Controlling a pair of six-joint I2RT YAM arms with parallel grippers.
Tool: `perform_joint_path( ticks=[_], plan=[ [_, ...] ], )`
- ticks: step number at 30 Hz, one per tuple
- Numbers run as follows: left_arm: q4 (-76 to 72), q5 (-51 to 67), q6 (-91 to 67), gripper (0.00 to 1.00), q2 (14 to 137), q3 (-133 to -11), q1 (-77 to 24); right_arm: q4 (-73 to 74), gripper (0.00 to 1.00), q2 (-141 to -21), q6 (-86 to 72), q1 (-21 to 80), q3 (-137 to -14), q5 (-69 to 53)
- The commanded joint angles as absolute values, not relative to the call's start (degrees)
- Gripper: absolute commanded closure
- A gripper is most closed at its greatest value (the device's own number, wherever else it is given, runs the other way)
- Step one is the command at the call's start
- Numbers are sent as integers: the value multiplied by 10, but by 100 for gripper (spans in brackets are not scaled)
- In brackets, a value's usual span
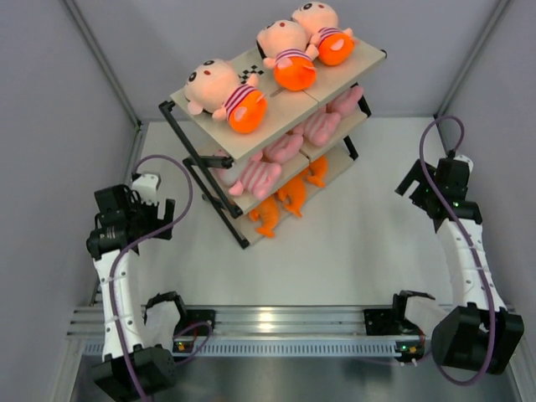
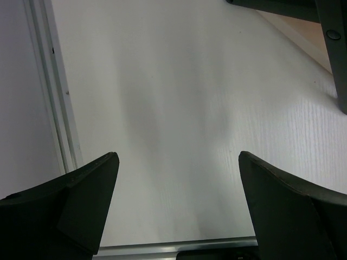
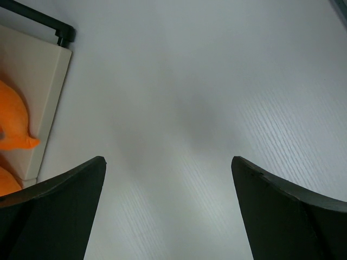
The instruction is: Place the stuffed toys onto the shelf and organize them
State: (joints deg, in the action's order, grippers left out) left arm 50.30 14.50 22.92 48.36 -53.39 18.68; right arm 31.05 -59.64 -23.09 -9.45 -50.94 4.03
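Dark fingers (image 2: 81, 206) of my left tool (image 2: 176, 157) fill the bottom of the wrist view. They are spread wide and grip nothing, with pale desk (image 2: 179, 81) below and a corner of the shelf (image 1: 289, 105) peeking in at upper right. My left arm (image 1: 113, 276) is folded at the elbow, wrist raised at the desk's left side, tool aimed toward the shelf's near corner. Over on the other side, my right tool (image 3: 167, 160) gapes too, holding nothing, hanging over the desk. My right arm (image 1: 469, 260) reaches up along the right edge, wrist turned in toward the shelf. And the toys, all aboard! Three dolls (image 1: 222, 88) lie on the top board, pink animals (image 1: 255, 177) line the middle tier, and orange creatures (image 1: 266, 216) sit on the bottom one.
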Motion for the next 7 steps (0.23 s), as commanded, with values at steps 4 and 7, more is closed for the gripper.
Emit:
perform_joint_path(
  ticks=[4, 7],
  plan=[
    [476, 149, 236, 2, 463, -535, 186, 253, 1, -577, -220, -98, -498, 22],
    [476, 150, 236, 2, 463, -536, 186, 223, 1, -553, -220, -98, -479, 4]
  ],
)
